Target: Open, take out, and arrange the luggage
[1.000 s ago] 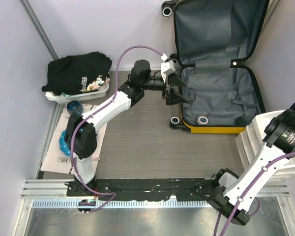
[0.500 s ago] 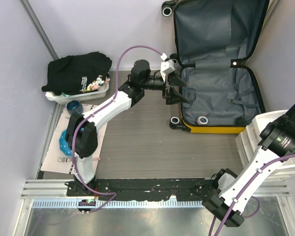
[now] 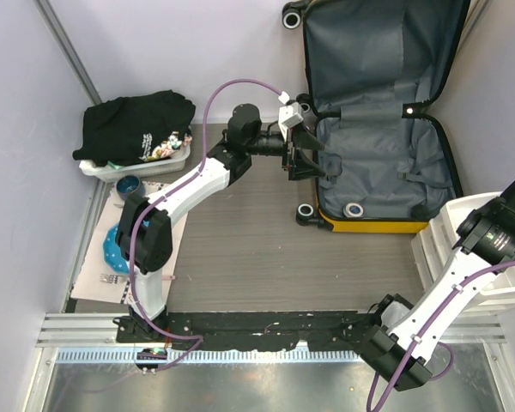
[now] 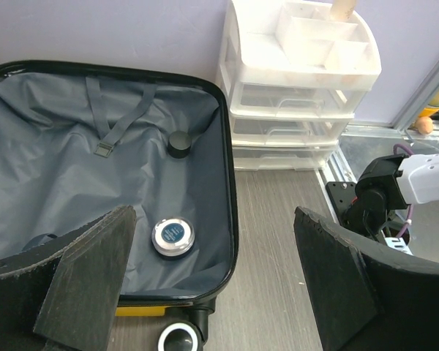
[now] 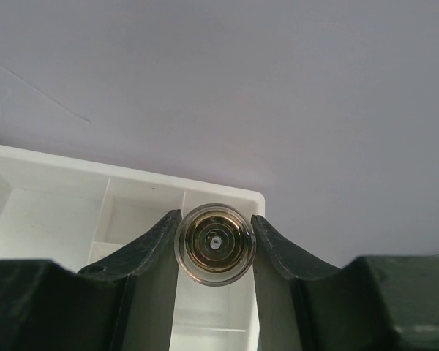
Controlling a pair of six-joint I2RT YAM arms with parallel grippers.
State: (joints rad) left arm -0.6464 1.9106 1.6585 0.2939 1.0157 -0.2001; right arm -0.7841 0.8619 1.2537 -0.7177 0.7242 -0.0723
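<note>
The luggage (image 3: 373, 225) lies open at the back right, its yellow shell edge toward me and its grey lining (image 4: 66, 168) exposed. A small round jar with a blue lid (image 4: 173, 237) and a black cap (image 4: 180, 144) rest on the lining; the jar (image 3: 354, 209) also shows from above. My left gripper (image 3: 305, 159) hovers open over the case's left rim, holding nothing (image 4: 214, 219). My right gripper (image 5: 215, 243) is shut on a clear round bottle with amber contents (image 5: 215, 219), held above a compartment of the white drawer unit (image 5: 51, 212).
The white drawer unit (image 3: 463, 219) stands to the right of the case. At the left, a white basket (image 3: 112, 170) holds black clothes (image 3: 137, 124). A blue bowl (image 3: 129, 184) and a teal object (image 3: 112, 253) sit near a paper mat.
The left gripper has shifted slightly toward the back along the case's rim. The right arm has moved a little over the drawer unit, still holding the bottle.
</note>
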